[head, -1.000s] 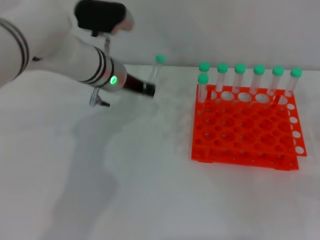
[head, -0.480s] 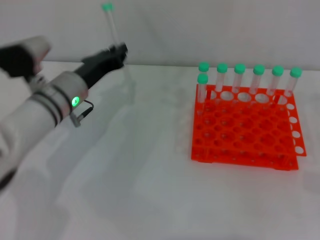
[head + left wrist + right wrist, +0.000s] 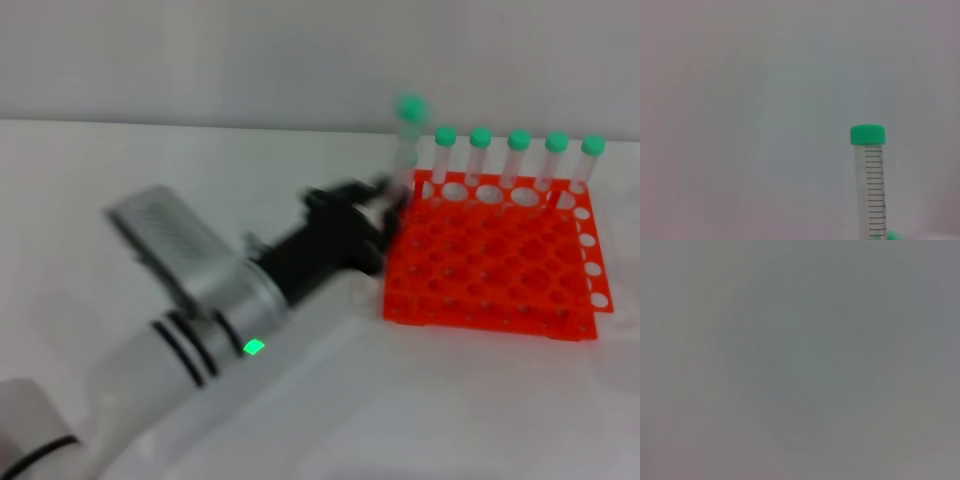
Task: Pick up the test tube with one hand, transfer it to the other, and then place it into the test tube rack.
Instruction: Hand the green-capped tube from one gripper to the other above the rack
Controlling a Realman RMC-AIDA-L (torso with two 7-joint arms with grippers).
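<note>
Table [image 3: 120, 170]: white, carries everything. Test tube rack [image 3: 490, 262] sits toward the far right part of the table, orange-red, six green-capped tubes [image 3: 518, 160] upright along its far row.

Left arm [image 3: 190, 330], green light on, reaches from the near left edge diagonally toward the rack's far left corner, forearm low over the table, wrist roughly level. Left gripper [image 3: 385, 205] sits just beside that corner; jaws closed on the lower part of the test tube [image 3: 407, 140]. Tube is upright, cap up, higher than the caps in the rack's far row. Left wrist view confirms it: tube vertical, graduations showing, blank background.

Right arm is not in the head view and its wrist view shows nothing usable, so jaw state can't be told.

Step, as I read it: pick done, tube carried in the air, handover not yet done. Next move needs the right gripper brought in to take the tube, probably above the left jaws near the cap, before the left lets go. Risk: clipping the racked tubes this close.
</note>
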